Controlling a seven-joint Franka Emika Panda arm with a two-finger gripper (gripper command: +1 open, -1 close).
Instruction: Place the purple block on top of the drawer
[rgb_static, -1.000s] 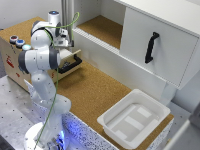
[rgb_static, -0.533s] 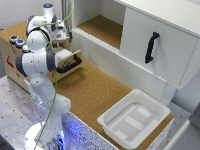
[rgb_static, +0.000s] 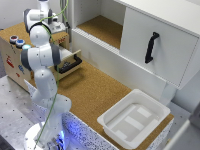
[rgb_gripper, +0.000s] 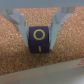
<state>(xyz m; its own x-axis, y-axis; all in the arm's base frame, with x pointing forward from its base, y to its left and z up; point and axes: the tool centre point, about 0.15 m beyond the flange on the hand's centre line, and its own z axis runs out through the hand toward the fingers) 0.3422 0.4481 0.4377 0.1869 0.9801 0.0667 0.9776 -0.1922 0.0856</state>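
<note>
From the exterior view I see the cabinet (rgb_static: 150, 45) at 2 o'clock, the tub (rgb_static: 134, 120) at 5, and the arm (rgb_static: 42, 60) at 9 beside the open drawer (rgb_static: 70, 62). In my wrist view the gripper (rgb_gripper: 39, 31) has its fingers (rgb_gripper: 20, 26) pressed against both sides of the block (rgb_gripper: 39, 40), which sits on cork (rgb_gripper: 40, 67).

The block (rgb_gripper: 39, 39) sat on the box top (rgb_static: 15, 30) between the gripper (rgb_gripper: 40, 31) fingers; the drawer (rgb_static: 70, 59) stood open below.
</note>
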